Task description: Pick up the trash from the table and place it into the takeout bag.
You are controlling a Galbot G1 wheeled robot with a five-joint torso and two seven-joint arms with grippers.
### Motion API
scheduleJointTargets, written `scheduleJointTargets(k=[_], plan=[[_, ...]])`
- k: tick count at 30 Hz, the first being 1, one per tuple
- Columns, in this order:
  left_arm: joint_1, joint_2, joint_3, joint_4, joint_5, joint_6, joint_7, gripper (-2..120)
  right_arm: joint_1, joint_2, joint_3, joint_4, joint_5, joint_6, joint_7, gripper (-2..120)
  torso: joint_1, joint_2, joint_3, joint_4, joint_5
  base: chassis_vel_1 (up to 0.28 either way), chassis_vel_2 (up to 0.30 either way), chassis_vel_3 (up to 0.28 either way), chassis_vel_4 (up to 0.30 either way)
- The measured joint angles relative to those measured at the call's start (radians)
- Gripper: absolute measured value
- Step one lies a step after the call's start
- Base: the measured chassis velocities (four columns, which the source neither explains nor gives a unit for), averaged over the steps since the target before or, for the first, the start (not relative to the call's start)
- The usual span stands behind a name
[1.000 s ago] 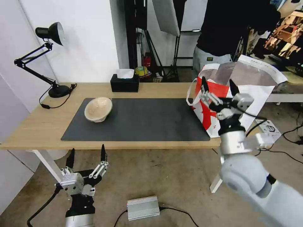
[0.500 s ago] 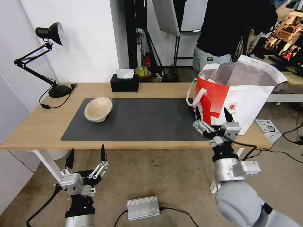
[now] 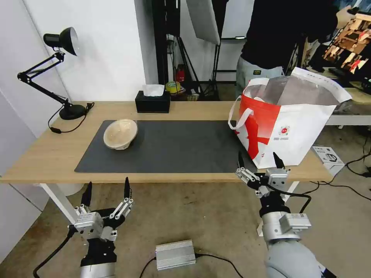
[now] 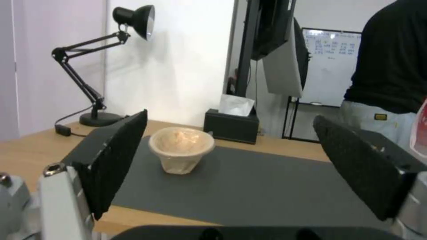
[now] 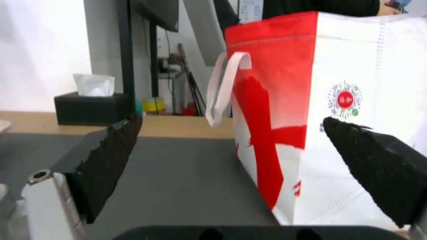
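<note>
Both sets of jaws stood wide apart with nothing between them. On the right gripper the black fingers pointed up at the near edge of the table, just below the takeout bag, which rose at about one o'clock from the jaws. That bag stood upright on the right end of the table, its mouth open and its silver lining showing, one white loop handle hanging on the side toward the dark grey mat.

Lower down, the left gripper hung below the table's front edge. From it, the tan pulp bowl sat at twelve o'clock, well apart, upright on the left part of the mat. At about one o'clock from the bowl a black tissue box sat on the bare wood, and at ten o'clock a black desk lamp stood near the table's left end.
</note>
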Motion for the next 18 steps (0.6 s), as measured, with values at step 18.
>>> scheduleJointTargets(k=[18], plan=[[-0.002, 0.0, 0.004, 0.004, 0.001, -0.004, 0.0, 100, -0.087, 0.015, -0.015, -0.003, -0.045, -0.041, -0.005, 100, 0.0, 0.0, 0.0, -0.0001, 0.0, 0.0, 0.0, 0.0, 0.0]])
